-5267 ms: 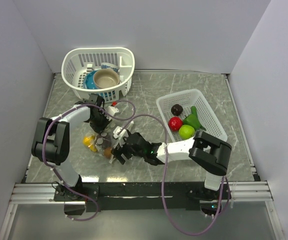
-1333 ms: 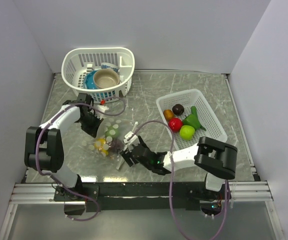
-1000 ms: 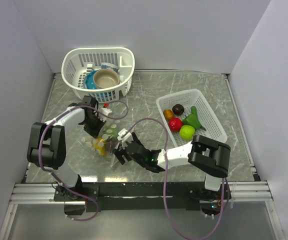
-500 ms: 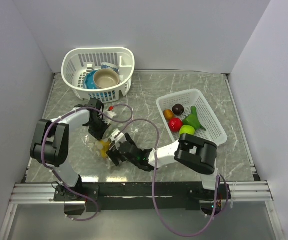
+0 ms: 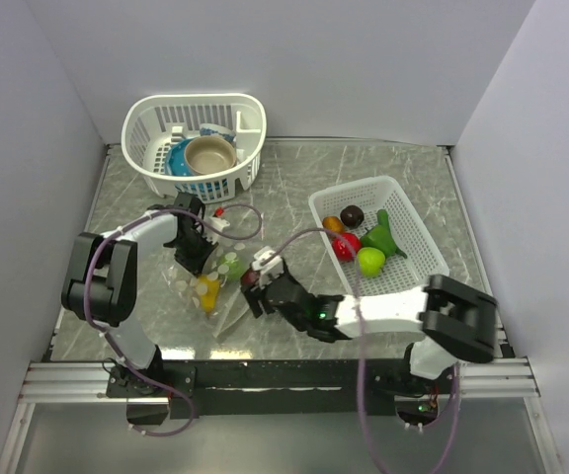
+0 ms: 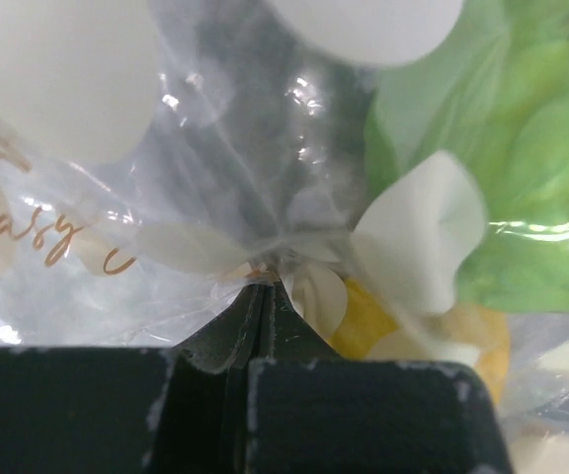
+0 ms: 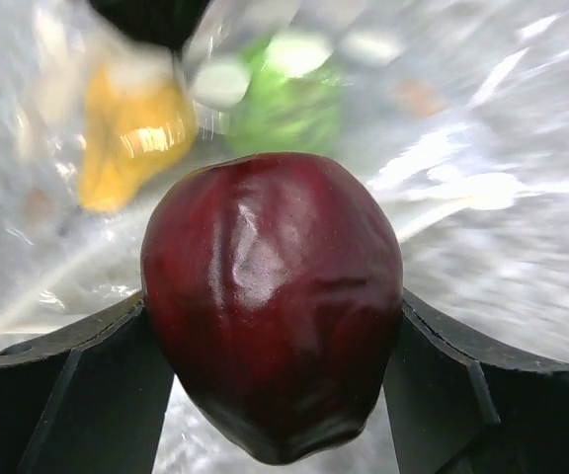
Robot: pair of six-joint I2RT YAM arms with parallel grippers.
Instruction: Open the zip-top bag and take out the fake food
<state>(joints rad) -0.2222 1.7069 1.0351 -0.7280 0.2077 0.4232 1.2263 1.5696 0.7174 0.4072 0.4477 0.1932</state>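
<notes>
The clear polka-dot zip-top bag lies on the table at left of centre, with a yellow piece and a green piece inside. My left gripper is shut on the bag's plastic; yellow and green pieces show through it. My right gripper is shut on a dark maroon fruit, held just right of the bag. The bag is blurred behind it.
A white mesh tray at right holds orange, dark maroon, red, lime-green and green pieces. A white basket at the back left holds bowls. The walls close in on the left, back and right.
My right gripper has drawn back to the right from the bag with the dark maroon fruit in it. My left gripper still holds the bag's far edge.
</notes>
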